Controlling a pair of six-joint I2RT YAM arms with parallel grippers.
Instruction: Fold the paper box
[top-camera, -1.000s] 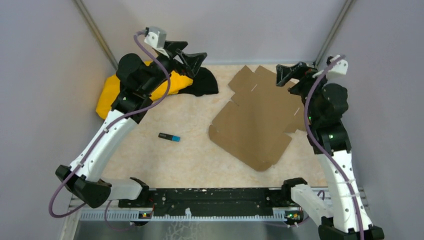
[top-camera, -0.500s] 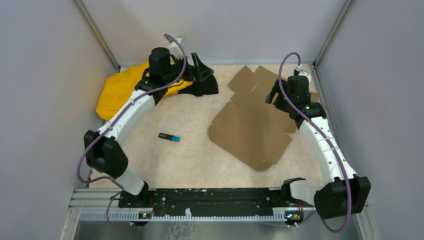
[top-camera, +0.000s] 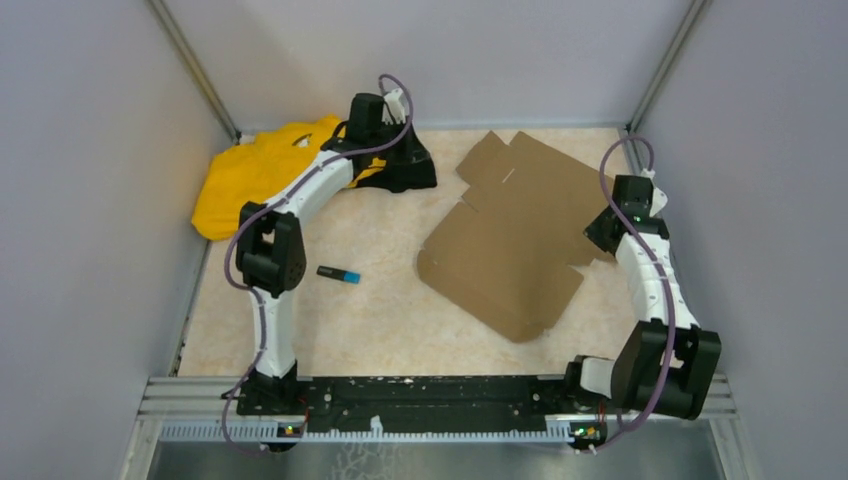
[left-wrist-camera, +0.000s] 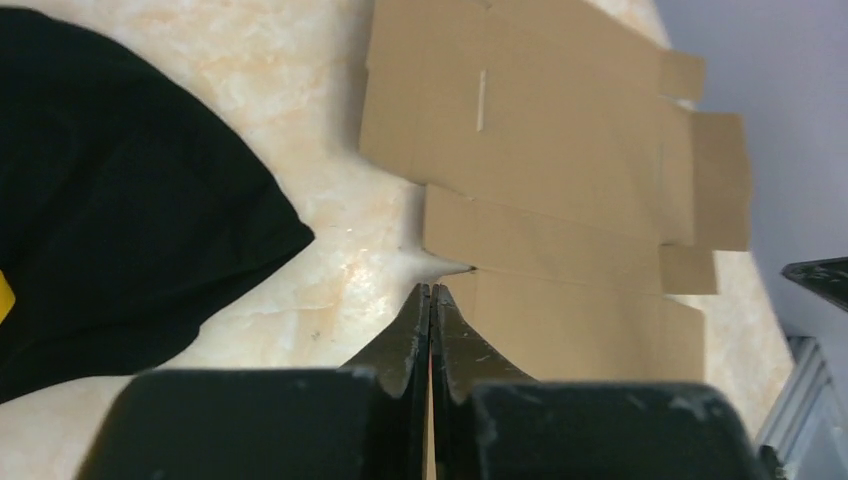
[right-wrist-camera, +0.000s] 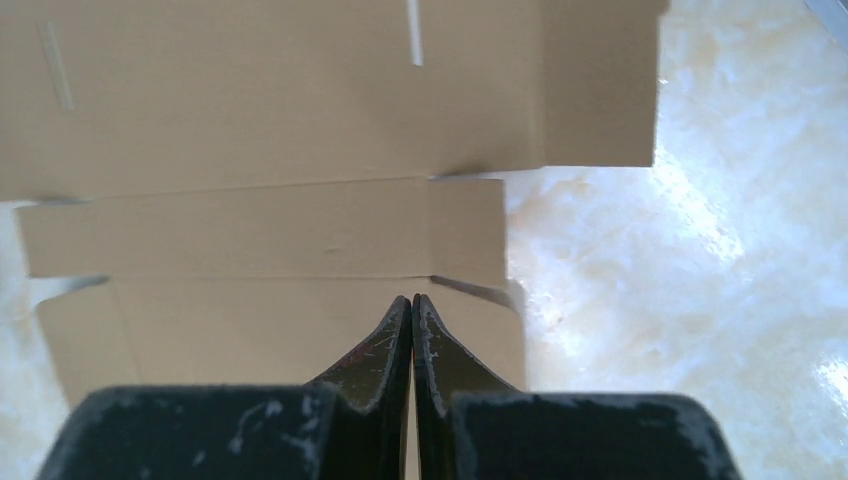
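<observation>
Two arms rise from a black rail (top-camera: 420, 395) along the 6 o'clock edge of the table (top-camera: 380, 320). The left arm (top-camera: 300, 195) reaches toward 11 o'clock and the right arm (top-camera: 650, 270) bends up along the 3 o'clock side.

Just past the middle of the table, toward 8 o'clock, lies a small black and blue stick (top-camera: 338, 274), well apart from everything else.

The paper box (top-camera: 510, 240) is unfolded, a flat brown cardboard sheet with flaps and slits. It lies on the tabletop and spreads from about 4 o'clock up to 1 o'clock.

The right gripper (right-wrist-camera: 412, 300) hangs over the sheet's 3 o'clock edge. Its fingers are pressed together with nothing between them, and the tips are well above the cardboard.

The left gripper (left-wrist-camera: 430, 292) is also pinched closed and empty. It points at a notch in the sheet's 10 o'clock edge, with bare tabletop under the tips.

Farthest away, a black cloth (top-camera: 410, 172) sits at 12 o'clock under the left wrist. Touching it, a yellow cloth (top-camera: 245, 175) fills the 10 o'clock corner.
</observation>
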